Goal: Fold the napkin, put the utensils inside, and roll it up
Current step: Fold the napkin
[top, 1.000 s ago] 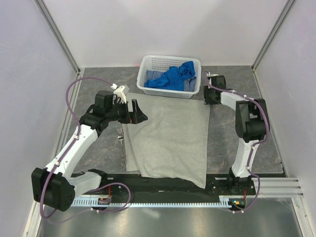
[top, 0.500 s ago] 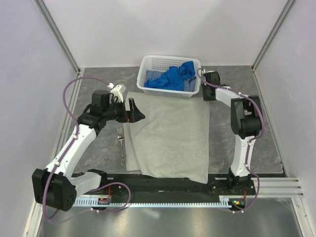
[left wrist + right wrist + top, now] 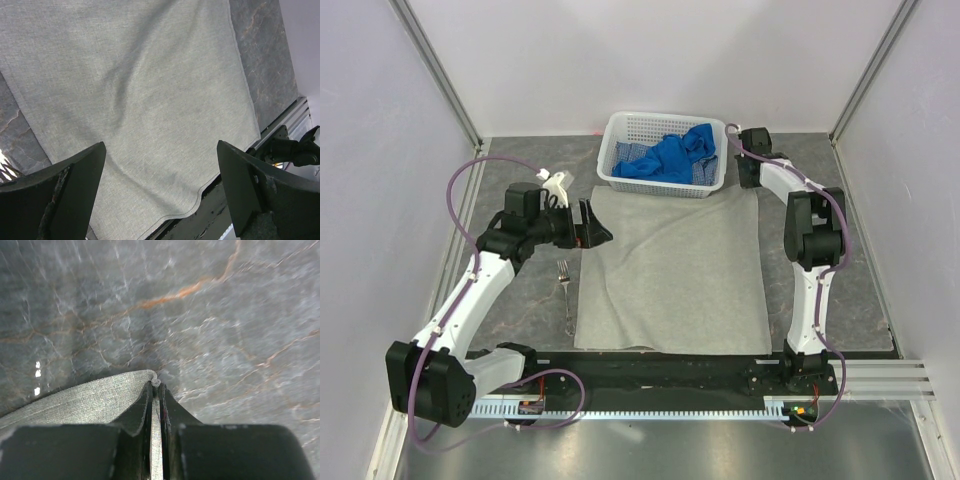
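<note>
The grey-beige napkin (image 3: 670,270) lies spread flat on the marble table, its near edge over the black base rail. My right gripper (image 3: 751,181) is shut on its far right corner; the wrist view shows the cloth (image 3: 85,400) pinched between the closed fingers of the right gripper (image 3: 156,388). My left gripper (image 3: 594,226) is open and empty, held above the napkin's far left corner. In its wrist view the left gripper (image 3: 160,192) looks down on the napkin (image 3: 140,100) between wide-apart fingers. The silver fork (image 3: 565,296) lies on the table just left of the napkin.
A white plastic basket (image 3: 620,128) holding bright blue cloths (image 3: 672,156) stands at the back, touching the napkin's far edge. The enclosure walls close in left and right. The black base rail (image 3: 660,372) runs along the near edge.
My right gripper has pulled the napkin's far right corner to the right and away, spreading the skewed cloth into a flat square. My left gripper has shifted slightly left.
</note>
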